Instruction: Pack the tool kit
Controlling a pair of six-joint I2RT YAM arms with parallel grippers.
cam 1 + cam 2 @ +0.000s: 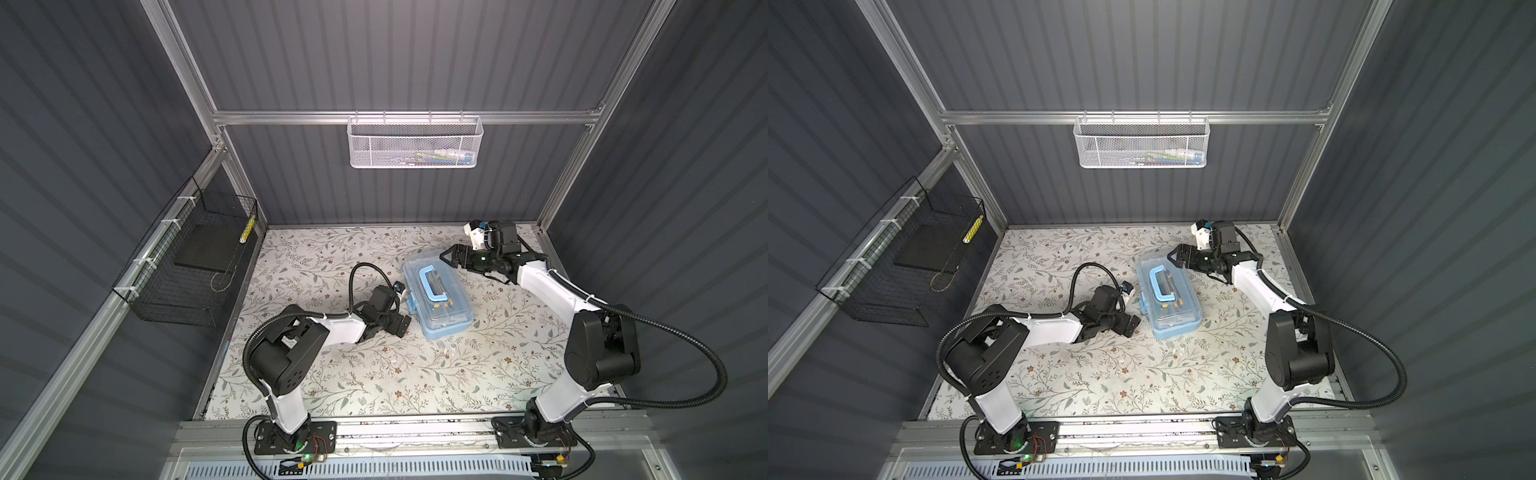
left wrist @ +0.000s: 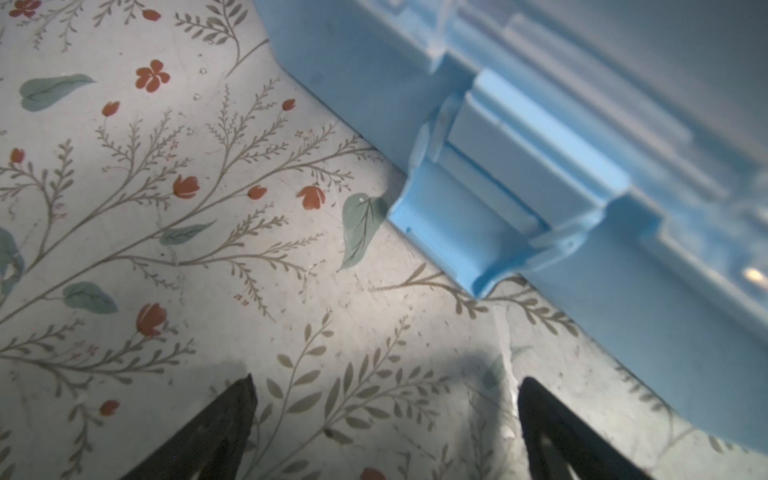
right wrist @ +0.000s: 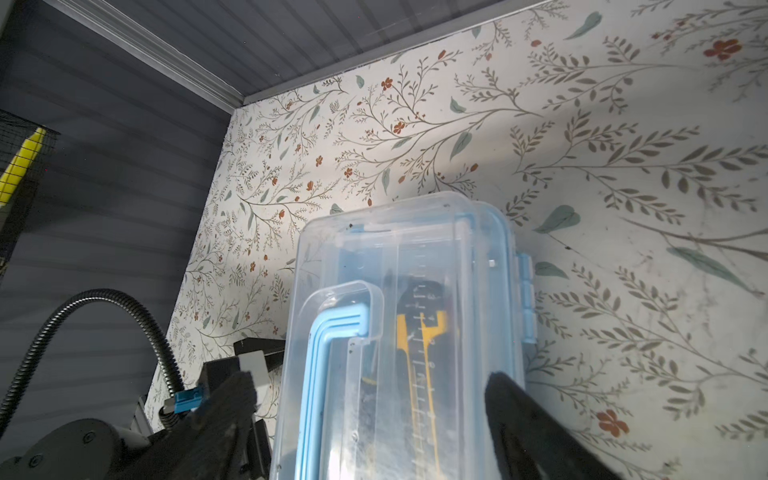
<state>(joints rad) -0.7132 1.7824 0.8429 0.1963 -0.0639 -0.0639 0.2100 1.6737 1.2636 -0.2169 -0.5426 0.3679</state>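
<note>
The tool kit (image 1: 446,316) lies near the middle of the desk (image 1: 374,374), a little toward the back edge, its long sides slanting from back to front; its clear lid (image 3: 415,257) is down over the blue base and the pale-blue handle (image 1: 432,284) is folded flat on top. Through the lid a yellow and black tool (image 3: 419,332) shows inside, so the filling looks largely done; what else lies under it is too dim to tell.

The left hand (image 2: 386,377) rests low at the kit's left long side, fingers apart and holding nothing, pointed at the blue latch (image 2: 478,232); the tips are near the latch but not touching it. The latch's lower flap appears to stand out from the wall toward the desk, so I judge it not yet snapped home, though the close view is blurred. The right hand (image 1: 451,254) hangs over the kit's back end, jaws apart, one finger on each side of the lid in its wrist view; it seems to be above the lid, not clamped on it.

What is left, as I read it, is pressing the latch shut; a white mesh basket (image 1: 415,145) on the back rail and a black wire basket (image 1: 183,282) on the left wall each hold items, and whether any belong in the kit I cannot tell.
</note>
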